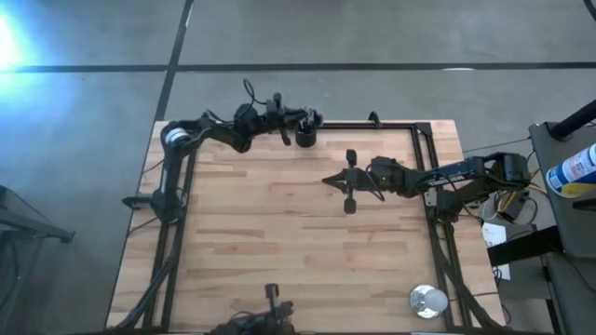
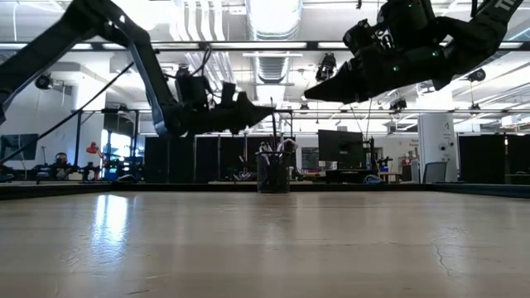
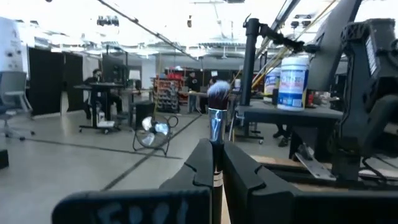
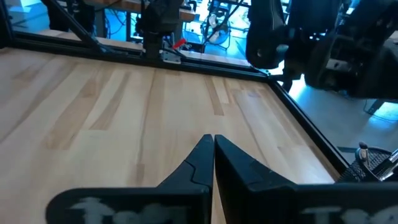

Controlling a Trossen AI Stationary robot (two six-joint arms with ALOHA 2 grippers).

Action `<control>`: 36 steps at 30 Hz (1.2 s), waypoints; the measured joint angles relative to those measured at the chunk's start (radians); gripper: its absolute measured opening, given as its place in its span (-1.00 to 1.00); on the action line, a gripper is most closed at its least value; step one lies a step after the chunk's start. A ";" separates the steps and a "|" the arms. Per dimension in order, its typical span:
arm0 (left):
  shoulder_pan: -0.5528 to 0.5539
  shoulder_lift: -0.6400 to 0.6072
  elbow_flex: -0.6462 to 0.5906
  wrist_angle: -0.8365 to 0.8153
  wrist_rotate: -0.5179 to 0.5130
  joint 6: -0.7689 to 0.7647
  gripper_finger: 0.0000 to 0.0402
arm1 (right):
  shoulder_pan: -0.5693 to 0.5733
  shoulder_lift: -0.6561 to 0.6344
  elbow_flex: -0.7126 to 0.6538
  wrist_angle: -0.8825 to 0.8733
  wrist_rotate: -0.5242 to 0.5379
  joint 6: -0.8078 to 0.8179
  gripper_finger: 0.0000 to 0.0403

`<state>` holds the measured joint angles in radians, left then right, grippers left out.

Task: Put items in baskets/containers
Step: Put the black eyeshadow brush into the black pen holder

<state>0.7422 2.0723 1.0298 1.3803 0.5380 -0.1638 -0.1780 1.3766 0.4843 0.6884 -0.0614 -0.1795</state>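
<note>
Small black cylindrical cup [image 1: 305,138] is approached by left gripper [image 3: 217,163], closed on silver-ferruled fluffy brush [image 3: 217,102]; right gripper [image 4: 213,144] is held closed, empty, mid-table.

Open lab hall, ceiling ducts [image 2: 273,58], monitors [image 2: 339,149], seated person [image 3: 96,93], floor fan [image 3: 152,130]

In the left wrist view the brush [image 3: 217,118] shows its bristle head and ferrule; part of the handle is visible between the left gripper's [image 3: 217,163] closed fingers. From above, the brushes inside the black cup [image 1: 305,138] are too small to count, and the left gripper beside the cup hides the held brush. In the low view the cup's [image 2: 272,172] contents blur into the dark room behind. The silver disc [image 1: 428,301] shows no detail
</note>
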 joint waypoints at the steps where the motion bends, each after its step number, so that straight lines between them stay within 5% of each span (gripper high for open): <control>1: 0.001 0.011 0.000 0.000 0.000 0.000 -0.95 | 0.000 0.000 0.000 -0.001 0.000 0.000 -0.96; 22: 0.013 0.086 0.006 -0.015 -0.016 0.039 -0.95 | 0.001 0.000 -0.004 -0.003 0.001 -0.023 -0.96; 36: 0.030 0.034 0.023 -0.155 -0.015 0.006 -0.58 | 0.001 0.000 -0.004 -0.004 0.001 -0.015 -0.96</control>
<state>0.7722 2.1060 1.0525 1.2255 0.5228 -0.1579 -0.1772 1.3766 0.4801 0.6849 -0.0608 -0.1944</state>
